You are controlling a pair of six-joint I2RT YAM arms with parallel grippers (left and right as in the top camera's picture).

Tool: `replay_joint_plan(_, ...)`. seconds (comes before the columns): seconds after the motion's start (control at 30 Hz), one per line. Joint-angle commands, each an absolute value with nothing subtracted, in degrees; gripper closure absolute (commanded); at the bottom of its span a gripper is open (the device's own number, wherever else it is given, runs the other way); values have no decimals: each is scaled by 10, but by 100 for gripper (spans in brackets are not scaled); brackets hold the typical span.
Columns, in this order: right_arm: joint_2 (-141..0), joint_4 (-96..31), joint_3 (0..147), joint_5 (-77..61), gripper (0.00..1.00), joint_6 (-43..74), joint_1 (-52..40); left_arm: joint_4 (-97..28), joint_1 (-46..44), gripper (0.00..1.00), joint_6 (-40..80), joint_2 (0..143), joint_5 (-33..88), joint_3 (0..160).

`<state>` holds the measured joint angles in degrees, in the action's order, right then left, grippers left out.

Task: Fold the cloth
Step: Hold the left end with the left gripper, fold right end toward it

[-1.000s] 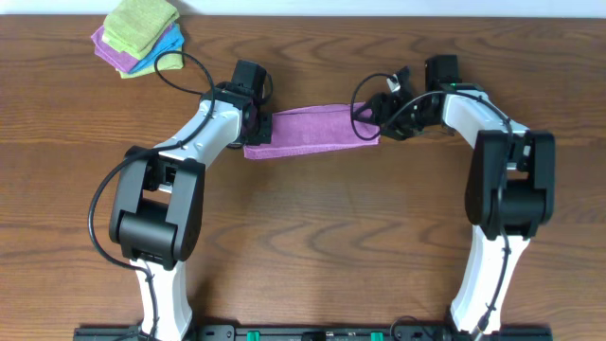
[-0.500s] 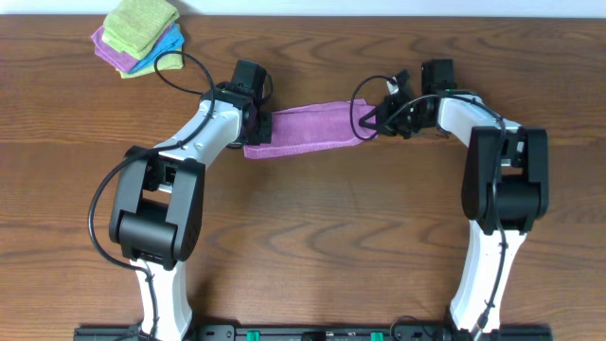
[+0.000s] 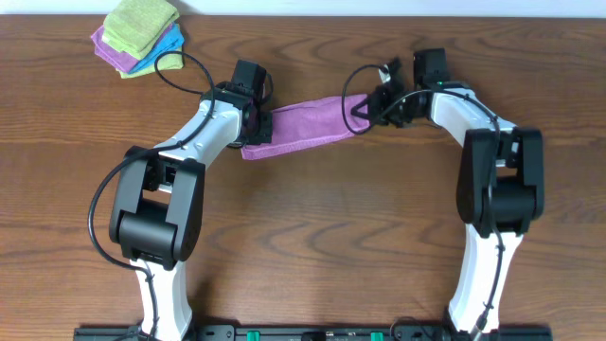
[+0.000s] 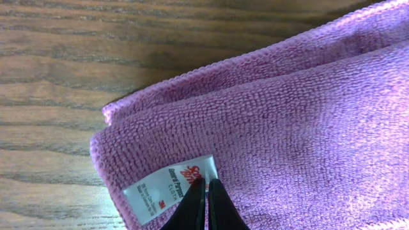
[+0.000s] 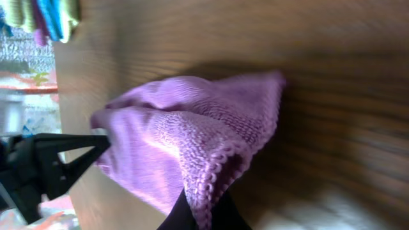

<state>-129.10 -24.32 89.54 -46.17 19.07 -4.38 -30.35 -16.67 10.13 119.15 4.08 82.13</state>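
Overhead: dark wood-grain table, thin strip of white wall along the far edge. The lilac cloth, folded into a long band, is stretched between the two arms at table centre-far, right end further back. Left gripper rests shut on top of its left end, right gripper is clamped on its right end. A stack of folded cloths, lime green on blue on purple, sits in the far-left corner, well apart. Left wrist: fingers pressed together, pressing on top of the flat cloth right at the white tag; the layered corner lies on the wood. Right wrist: blurry, but the stitched edge looks pinched between the closed fingers, the cloth bunched and seemingly raised off the table; bright clutter beyond the table edge, unreadable.
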Motion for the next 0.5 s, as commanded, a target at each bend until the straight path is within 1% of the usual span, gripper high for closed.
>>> replay_joint_plan(0.0,-1251,-242,911,-457,98,195,-65,-301,-165,94,108,1203,41,818)
replay_joint_plan(0.2,-1246,-220,911,-457,98,196,-103,-300,-165,94,110,1203,41,818)
replay_joint_plan(0.47,-1226,-189,912,-470,98,198,-122,-300,-165,94,112,1204,41,818)
